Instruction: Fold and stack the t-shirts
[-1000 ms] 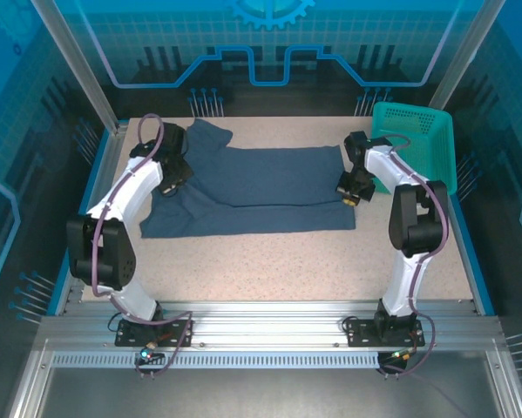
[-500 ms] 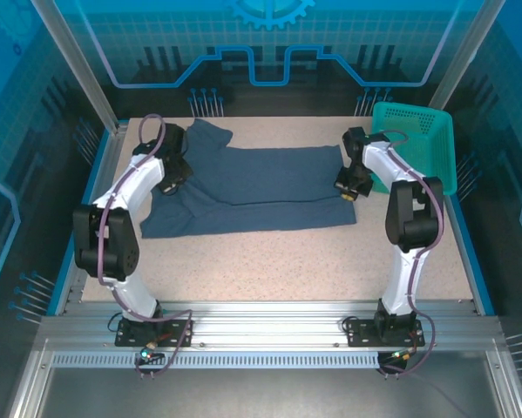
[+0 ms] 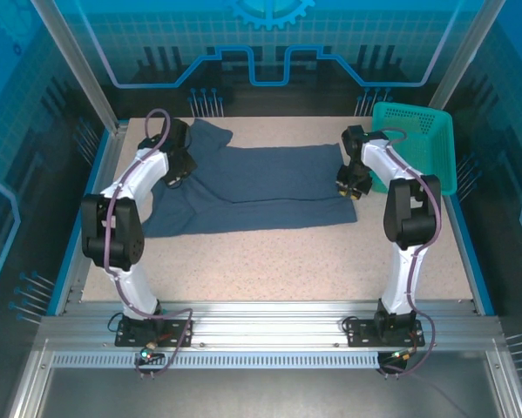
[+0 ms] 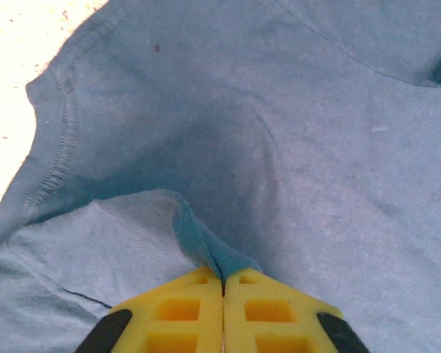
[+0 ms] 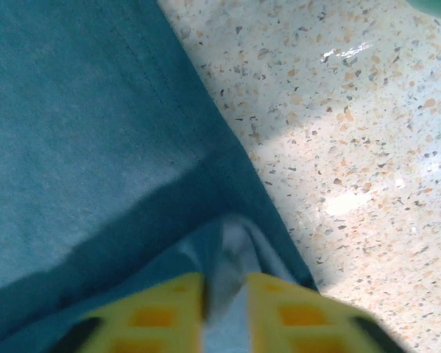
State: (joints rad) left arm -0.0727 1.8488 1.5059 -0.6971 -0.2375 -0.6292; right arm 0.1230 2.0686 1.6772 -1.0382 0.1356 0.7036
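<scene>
A dark slate-blue t-shirt (image 3: 269, 187) lies spread across the far half of the table, its near part folded over onto itself. My left gripper (image 3: 175, 170) sits at the shirt's left side near the sleeve. In the left wrist view its yellow jaws (image 4: 222, 278) are shut together on a raised fold of the t-shirt (image 4: 198, 235). My right gripper (image 3: 348, 186) rests on the shirt's right edge. In the right wrist view its jaws (image 5: 225, 283) stand slightly apart, with a ridge of the t-shirt (image 5: 231, 250) lying loose between them.
A teal mesh basket (image 3: 415, 144) stands at the far right corner, just beyond the right arm. Bare speckled table (image 3: 287, 261) stretches from the shirt's near edge to the arm bases. Blue walls close in the sides and back.
Both grippers have shifted only slightly, and the shirt lies almost where it was. The right jaws, shut before, have parted a little.
</scene>
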